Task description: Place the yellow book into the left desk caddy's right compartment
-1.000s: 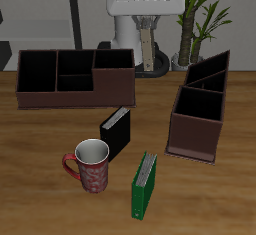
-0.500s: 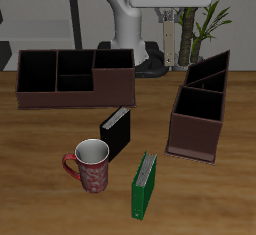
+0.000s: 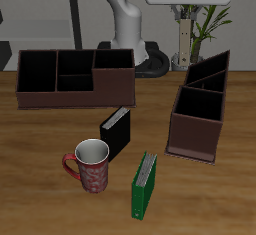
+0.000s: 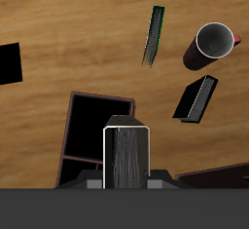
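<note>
My gripper [image 3: 183, 19] is shut on the yellow book [image 3: 183, 44] and holds it upright, high over the table's back, behind the left desk caddy [image 3: 194, 131]. In the wrist view the book [image 4: 126, 155] hangs between the fingers [image 4: 94, 183], olive-grey with pale edges. The maroon-brown caddy [image 4: 69, 135] lies below it with its open compartments showing. The book is above the caddy and apart from it.
A like caddy [image 3: 70, 96] shows its long side at the back. A black book [image 3: 116, 132], a red mug [image 3: 90, 166] and a green book [image 3: 145, 185] stand nearer the front edge. A potted plant [image 3: 205, 24] is behind the left caddy.
My gripper has carried the yellow book sideways from in front of the robot's base toward the left desk caddy. Nothing on the table has moved.
</note>
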